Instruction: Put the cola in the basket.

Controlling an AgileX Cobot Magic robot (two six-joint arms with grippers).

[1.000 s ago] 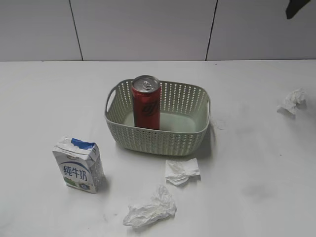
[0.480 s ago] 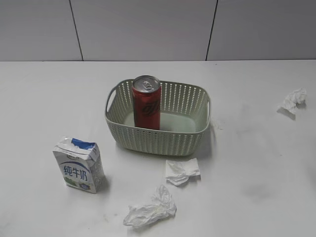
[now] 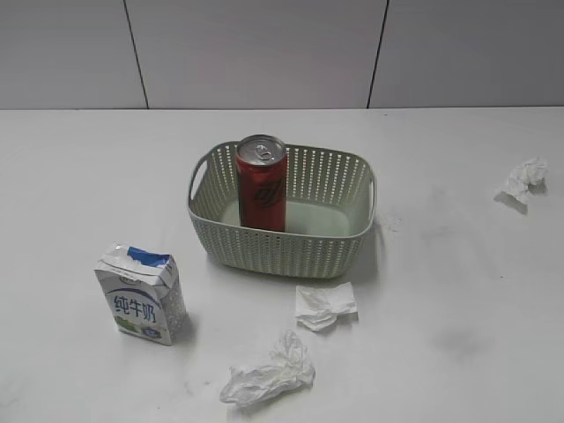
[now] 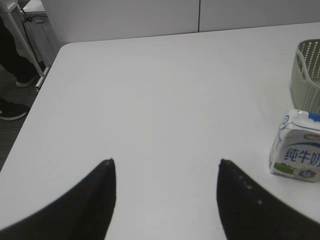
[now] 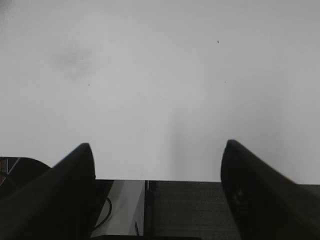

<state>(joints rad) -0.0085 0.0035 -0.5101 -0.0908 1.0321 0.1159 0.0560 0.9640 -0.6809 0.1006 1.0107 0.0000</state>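
The cola (image 3: 261, 183), a tall red can with black lettering and a silver top, stands upright inside the pale green basket (image 3: 344, 238) at mid table, near its left end. A corner of the basket also shows in the left wrist view (image 4: 306, 70). Neither gripper shows in the exterior view. My left gripper (image 4: 166, 161) is open and empty above bare table, left of the basket. My right gripper (image 5: 158, 145) is open and empty above the table's front edge.
A white-and-blue milk carton (image 3: 141, 294) stands front left of the basket; it also shows in the left wrist view (image 4: 295, 148). Crumpled tissues lie in front of the basket (image 3: 324, 305), nearer the front (image 3: 269, 372), and at far right (image 3: 523, 179).
A dark arm part at the top right corner of the exterior view one second ago has gone out of view. The cola and basket have not moved.
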